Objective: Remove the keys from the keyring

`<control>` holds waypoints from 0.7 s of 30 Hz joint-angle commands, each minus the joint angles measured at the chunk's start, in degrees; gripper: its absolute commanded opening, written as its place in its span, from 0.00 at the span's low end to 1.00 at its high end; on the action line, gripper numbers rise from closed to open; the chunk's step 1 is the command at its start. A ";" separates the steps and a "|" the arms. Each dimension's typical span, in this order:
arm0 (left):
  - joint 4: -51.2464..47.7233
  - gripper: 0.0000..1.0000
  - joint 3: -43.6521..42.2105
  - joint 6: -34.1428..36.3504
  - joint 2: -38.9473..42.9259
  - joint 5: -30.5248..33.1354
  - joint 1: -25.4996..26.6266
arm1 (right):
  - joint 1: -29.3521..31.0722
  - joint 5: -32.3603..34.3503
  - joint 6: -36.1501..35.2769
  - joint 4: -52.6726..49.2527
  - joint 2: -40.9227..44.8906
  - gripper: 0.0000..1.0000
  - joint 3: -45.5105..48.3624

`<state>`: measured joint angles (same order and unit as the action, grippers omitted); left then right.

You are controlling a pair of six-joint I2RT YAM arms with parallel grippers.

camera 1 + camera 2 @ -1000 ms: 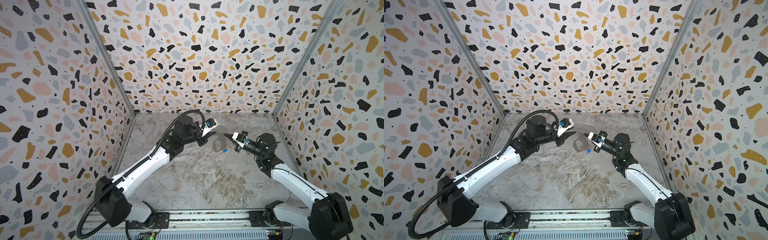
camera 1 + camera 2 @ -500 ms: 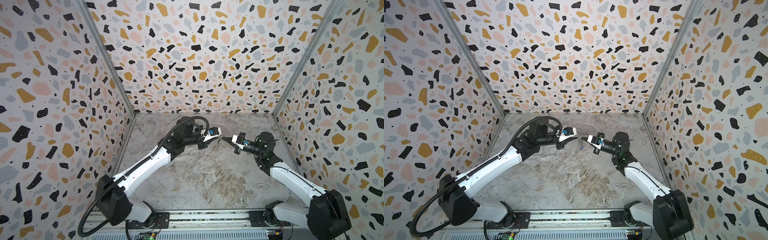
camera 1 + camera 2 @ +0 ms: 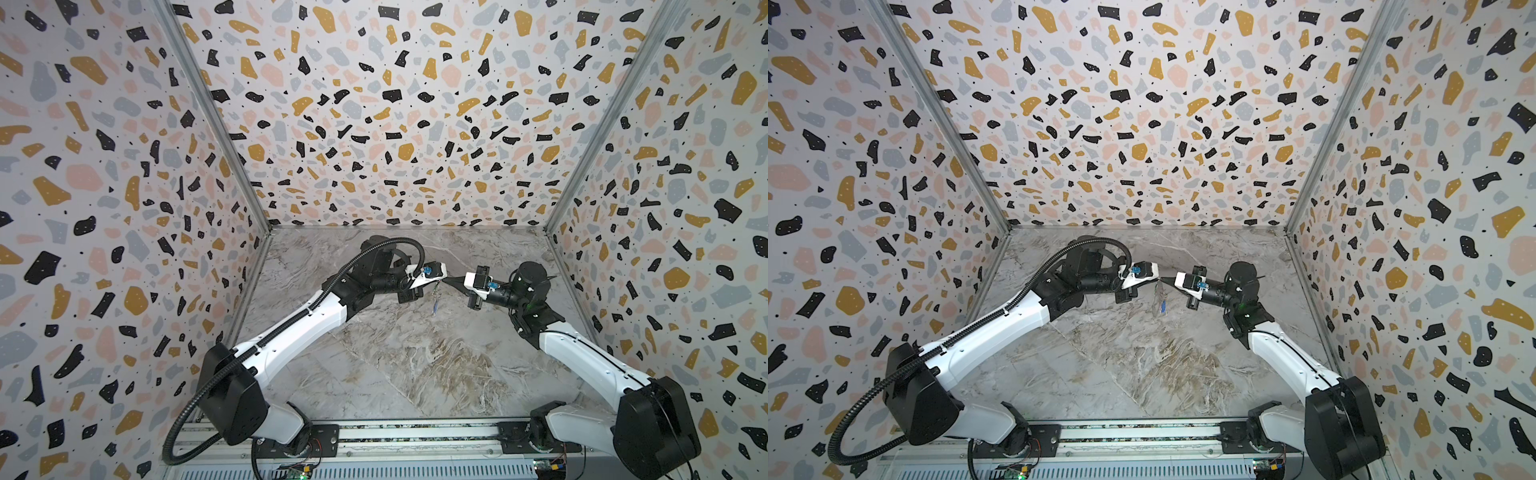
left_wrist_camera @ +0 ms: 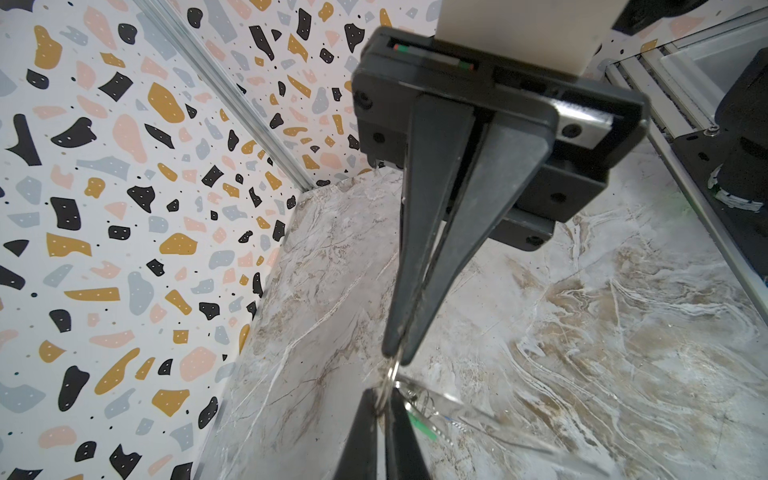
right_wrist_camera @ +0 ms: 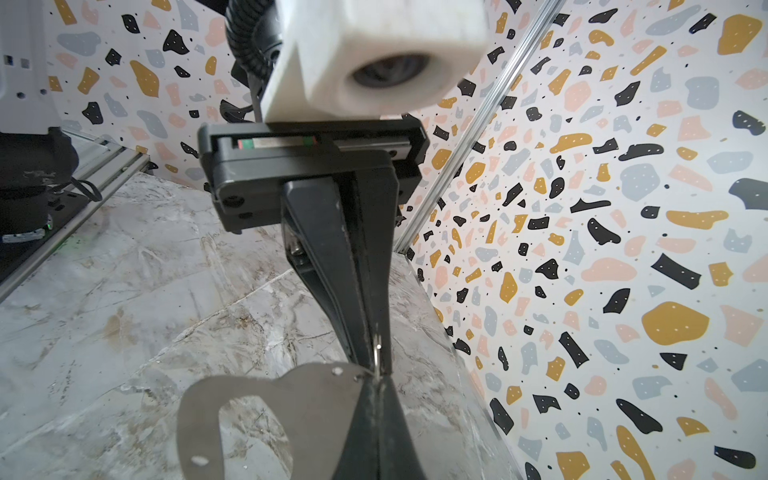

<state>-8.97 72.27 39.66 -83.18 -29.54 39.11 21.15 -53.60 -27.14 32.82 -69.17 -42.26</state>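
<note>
Progress so far looks like zero keys off, as far as we can tell. The blue-tagged key (image 3: 434, 306) and the green-tagged key (image 4: 422, 426) dangle with the keyring (image 5: 324, 403) in mid-air above the table (image 3: 415, 365), right between the two arms. The left gripper (image 4: 381, 401) has its fingers pinched on the little wire ring (image 4: 390, 376). The right gripper (image 5: 376, 384) is pressed tight on the keyring's end, tip to tip with it. Left to do: work both keys off that wire ring. Around all that we only see the speckled walls (image 3: 374, 124). The main obstacle, we reckon, is those two tips crowding the wire ring.
</note>
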 commanded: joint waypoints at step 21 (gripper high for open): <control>1.11 0.11 1.25 0.51 2.12 -0.04 1.23 | -0.05 -2.73 -1.52 -2.46 -0.18 0.00 -3.61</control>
<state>-9.06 72.27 39.86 -82.15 -29.21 39.72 21.10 -55.16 -28.47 30.37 -69.84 -43.35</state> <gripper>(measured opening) 0.124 0.045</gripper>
